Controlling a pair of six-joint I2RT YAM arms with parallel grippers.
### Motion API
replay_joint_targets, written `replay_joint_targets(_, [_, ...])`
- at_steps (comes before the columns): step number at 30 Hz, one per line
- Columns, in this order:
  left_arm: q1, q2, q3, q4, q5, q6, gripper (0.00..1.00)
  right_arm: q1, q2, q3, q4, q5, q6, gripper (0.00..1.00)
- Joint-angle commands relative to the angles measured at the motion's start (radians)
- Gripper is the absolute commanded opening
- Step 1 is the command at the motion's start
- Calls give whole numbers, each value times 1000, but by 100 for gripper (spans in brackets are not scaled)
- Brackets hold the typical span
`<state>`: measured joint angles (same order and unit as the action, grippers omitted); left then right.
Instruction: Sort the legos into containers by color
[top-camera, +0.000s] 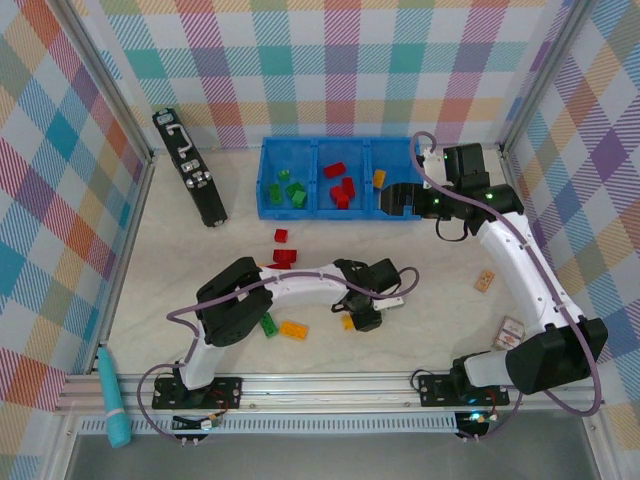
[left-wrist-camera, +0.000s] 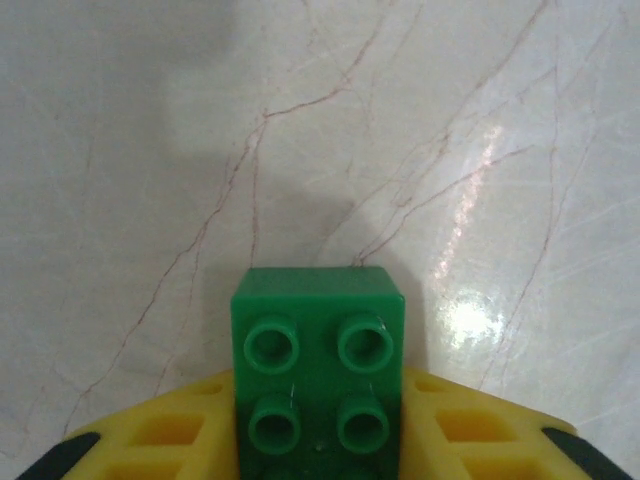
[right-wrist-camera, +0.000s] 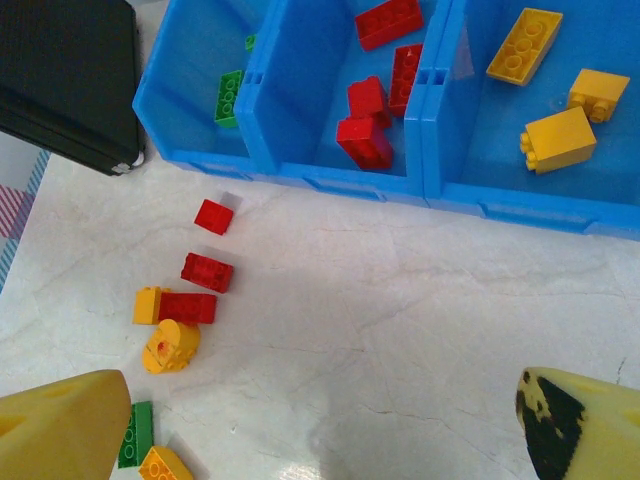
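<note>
The left gripper (left-wrist-camera: 320, 445) appeared clamped on a small green four-stud plastic brick (left-wrist-camera: 318, 365); the low blue plastic tray's left compartment (top-camera: 274, 160), holding green bricks (top-camera: 290, 190), lay farther away, leftward. The right gripper (right-wrist-camera: 320, 415) stood wide open.

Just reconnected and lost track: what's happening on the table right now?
The left pincer is closed on a green brick over the marble table. The right pincer hangs open by the front of the blue tray, holding nothing. The tray already holds greens left, reds middle, yellows right. Several loose bricks lie on the table.
</note>
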<state>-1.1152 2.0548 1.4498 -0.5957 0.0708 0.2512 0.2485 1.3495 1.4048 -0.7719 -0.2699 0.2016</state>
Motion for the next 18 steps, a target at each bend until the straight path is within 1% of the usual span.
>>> replay_joint_targets(1, [11,16,-9,-29,50,-40,29,-5,13,31,-4,3,-8,99])
replay_joint_targets(3, [55,-16,5,-31,94,-72,28,-5,13,34,-6,5,-10,99])
replay_joint_targets(5, [107,-70,7,-24,103,-92,27,-5,10,33,-6,10,-12,99])
replay_joint_targets(9, [205,-162,37,-52,62,-84,27,-5,2,21,0,17,-14,99])
replay_joint_targets(12, [282,-223,76,-66,-6,-56,27,-5,-4,8,9,15,-12,99])
replay_joint_targets(16, [412,-294,106,14,-77,-41,27,-5,-13,3,12,18,-13,99])
replay_joint_targets(18, [466,-305,123,69,-113,-46,30,-5,-16,2,12,20,-15,99])
